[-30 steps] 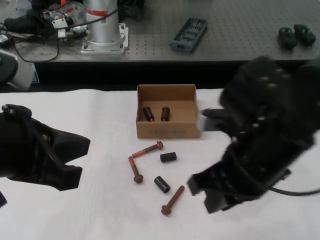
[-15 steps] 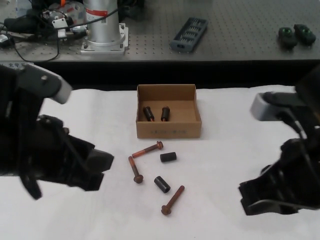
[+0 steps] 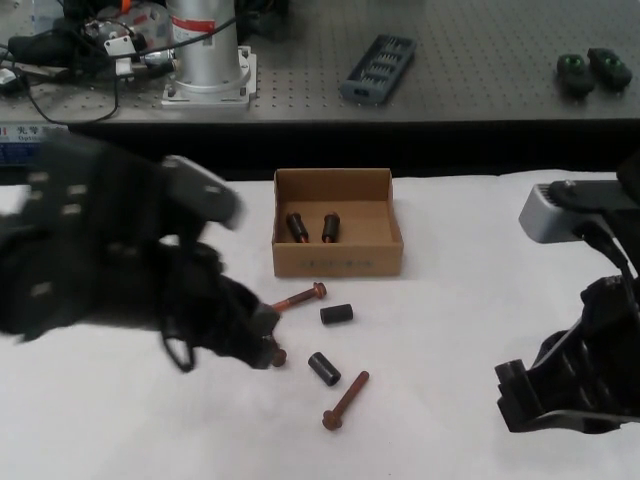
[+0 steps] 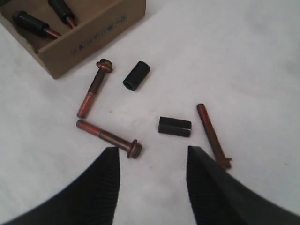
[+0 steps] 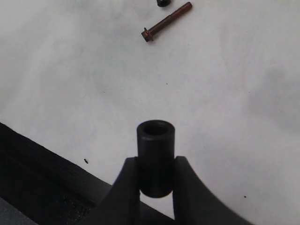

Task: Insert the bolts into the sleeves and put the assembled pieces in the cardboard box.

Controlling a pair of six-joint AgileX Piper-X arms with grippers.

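Three copper-coloured bolts [image 4: 95, 87] [image 4: 108, 138] [image 4: 213, 136] and two black sleeves [image 4: 136, 76] [image 4: 174, 126] lie loose on the white cloth in front of the cardboard box [image 3: 338, 262]. Inside the box [image 4: 84, 40] lie two assembled pieces [image 3: 297, 226] [image 3: 330, 226]. My left gripper [image 4: 152, 151] is open and hovers over the loose parts, nearest one bolt's head. The left arm [image 3: 130, 280] covers part of that bolt in the high view. My right gripper [image 5: 156, 164] is shut on a third black sleeve [image 5: 155, 138], held upright with its bore showing, at the bench's front right.
The right arm [image 3: 575, 375] fills the front right corner. One loose bolt [image 5: 166, 21] lies beyond the held sleeve. Behind the cloth, a dark perforated bench carries a metal post [image 3: 205, 50], cables and a blue rack [image 3: 378, 65].
The left arm has swung from the left edge toward the middle, over the loose bolts. The right arm pulled back from the centre to the front right corner.
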